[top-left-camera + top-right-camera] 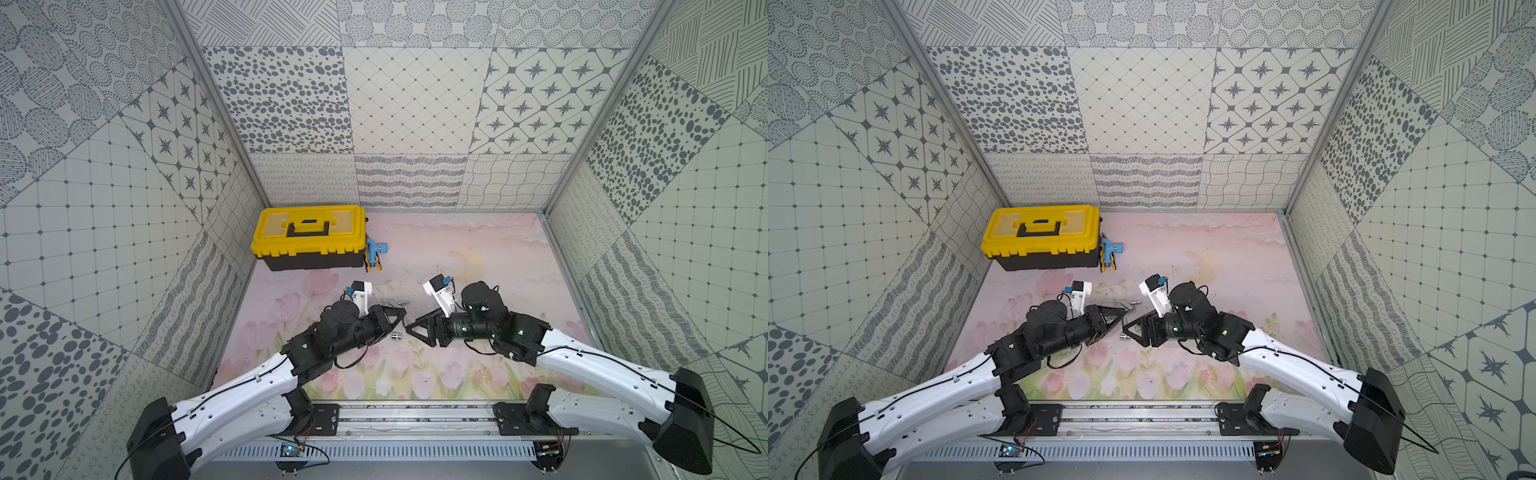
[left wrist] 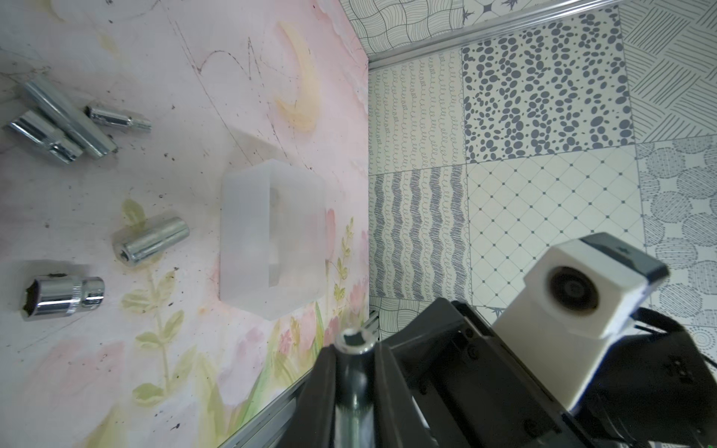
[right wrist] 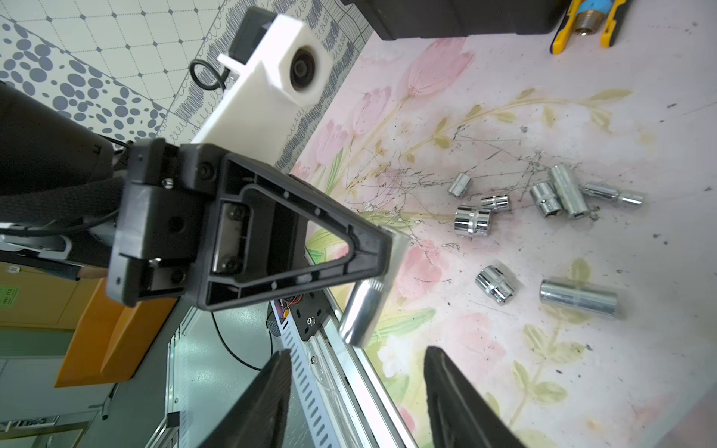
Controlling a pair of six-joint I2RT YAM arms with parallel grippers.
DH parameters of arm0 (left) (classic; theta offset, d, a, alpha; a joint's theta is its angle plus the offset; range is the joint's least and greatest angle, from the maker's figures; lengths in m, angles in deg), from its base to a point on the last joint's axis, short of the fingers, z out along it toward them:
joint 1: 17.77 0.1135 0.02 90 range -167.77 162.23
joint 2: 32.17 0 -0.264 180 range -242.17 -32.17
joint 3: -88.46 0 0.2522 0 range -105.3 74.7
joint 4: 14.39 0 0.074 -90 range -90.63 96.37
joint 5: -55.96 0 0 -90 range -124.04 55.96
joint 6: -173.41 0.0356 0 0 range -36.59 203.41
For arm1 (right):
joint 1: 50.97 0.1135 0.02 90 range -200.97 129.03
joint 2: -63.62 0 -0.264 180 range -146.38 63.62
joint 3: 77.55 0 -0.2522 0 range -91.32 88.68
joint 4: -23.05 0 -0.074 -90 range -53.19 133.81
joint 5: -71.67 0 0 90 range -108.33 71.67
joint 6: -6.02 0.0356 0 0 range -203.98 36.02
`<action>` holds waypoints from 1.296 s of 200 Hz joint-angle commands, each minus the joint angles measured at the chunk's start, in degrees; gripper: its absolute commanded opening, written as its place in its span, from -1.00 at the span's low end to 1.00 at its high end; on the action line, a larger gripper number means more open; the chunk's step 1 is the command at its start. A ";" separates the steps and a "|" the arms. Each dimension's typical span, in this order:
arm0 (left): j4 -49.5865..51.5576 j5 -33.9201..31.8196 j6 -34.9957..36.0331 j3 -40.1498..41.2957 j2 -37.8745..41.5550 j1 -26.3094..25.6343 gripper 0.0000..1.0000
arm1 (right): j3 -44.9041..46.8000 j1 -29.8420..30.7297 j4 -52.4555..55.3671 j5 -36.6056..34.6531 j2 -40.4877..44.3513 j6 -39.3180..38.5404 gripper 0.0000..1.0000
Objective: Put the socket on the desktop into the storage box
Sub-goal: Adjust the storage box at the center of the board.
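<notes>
Only the wrist views show the left claw (image 3: 390,248) pinching a socket (image 2: 355,345) crosswise, square end towards its camera, while the right claw (image 3: 357,353) gapes empty.

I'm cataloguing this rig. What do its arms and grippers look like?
The left arm and right arm have white shells, black joints and thin black cables. The left gripper and right gripper are black with triangular open-frame jaws; a white camera block tops each wrist.

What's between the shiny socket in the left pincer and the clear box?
Nothing visible. Only bare pink flowery mat separates the shiny metal socket, held by the left pincer, from the clear plastic storage box. The loose sockets lie off to one side.
</notes>
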 commanded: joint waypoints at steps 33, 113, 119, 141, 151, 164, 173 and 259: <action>-11.42 4.69 -2.29 0.27 -0.95 0.36 -1.00 | -2.86 0.29 -4.03 -1.01 -2.71 0.59 -0.06; -11.09 6.02 0.26 1.02 -1.35 0.36 -1.00 | -2.99 0.30 -2.99 -4.60 -2.01 0.39 -0.32; -10.96 6.07 0.48 1.02 -1.38 0.36 -1.00 | -3.00 0.29 -2.90 -4.73 -1.95 0.46 -0.33; -11.33 6.08 0.80 1.45 -1.59 0.36 -1.00 | -2.99 0.29 -2.94 -5.16 -1.92 0.81 -0.42; -11.82 6.18 0.84 1.75 -1.81 0.35 -1.00 | -3.08 0.29 -2.74 -5.54 -1.98 0.89 -0.54; -12.06 6.16 1.49 2.00 -1.91 0.37 -1.00 | -3.00 0.31 -2.52 -6.44 -1.87 0.97 -0.65; -11.90 6.20 2.05 2.09 -1.96 0.36 -1.00 | -2.95 0.34 -2.08 -7.02 -1.75 0.93 -0.70; -6.16 8.46 11.49 -2.33 -7.17 0.36 -0.24 | -3.01 0.45 6.75 -16.61 0.53 1.62 -1.00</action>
